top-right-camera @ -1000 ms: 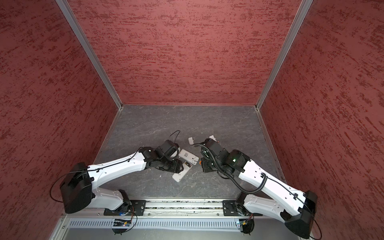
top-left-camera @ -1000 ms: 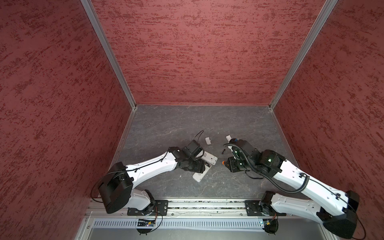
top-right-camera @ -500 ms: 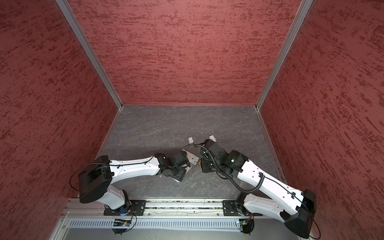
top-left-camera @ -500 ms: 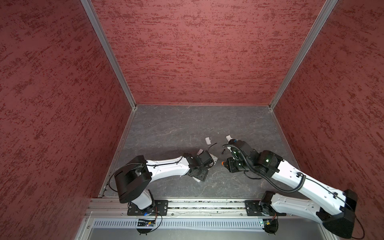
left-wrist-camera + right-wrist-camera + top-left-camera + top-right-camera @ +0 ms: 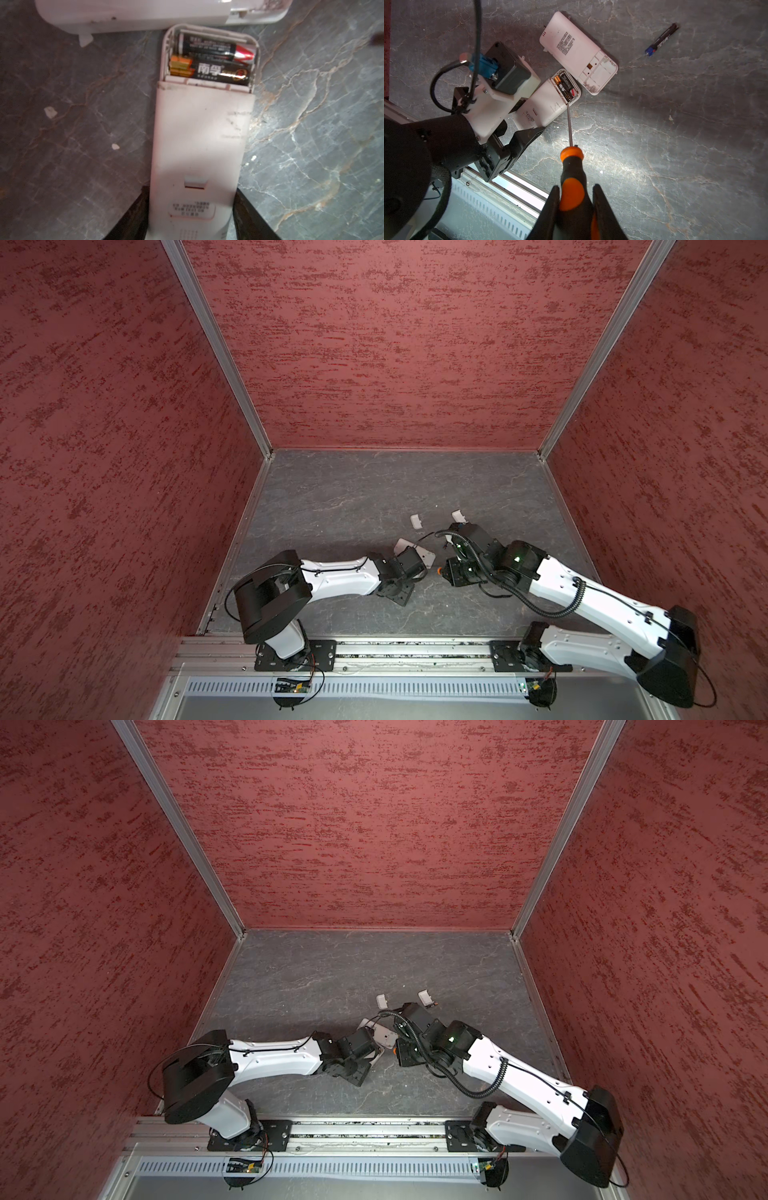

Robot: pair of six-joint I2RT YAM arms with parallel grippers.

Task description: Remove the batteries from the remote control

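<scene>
left fingers (image 5: 135, 218): astride remote (image 5: 197, 135), grip cannot tell | right fingers (image 5: 550, 212): clamped on screwdriver (image 5: 572, 182), tip at open bay (image 5: 166, 52) edge | batteries (image 5: 218, 70): two in bay

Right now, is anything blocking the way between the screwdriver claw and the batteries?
Nothing visible: the batteries lie uncovered in the remote, and the screwdriver in the right claw points at the compartment's edge.

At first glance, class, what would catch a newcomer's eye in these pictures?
A white remote lies between the fingers of the left hand, its open compartment holding two black batteries. The right hand clamps an orange-and-black screwdriver whose tip reaches that compartment's edge. A second white remote with an empty compartment lies alongside, and a loose battery lies apart on the grey table.
</scene>
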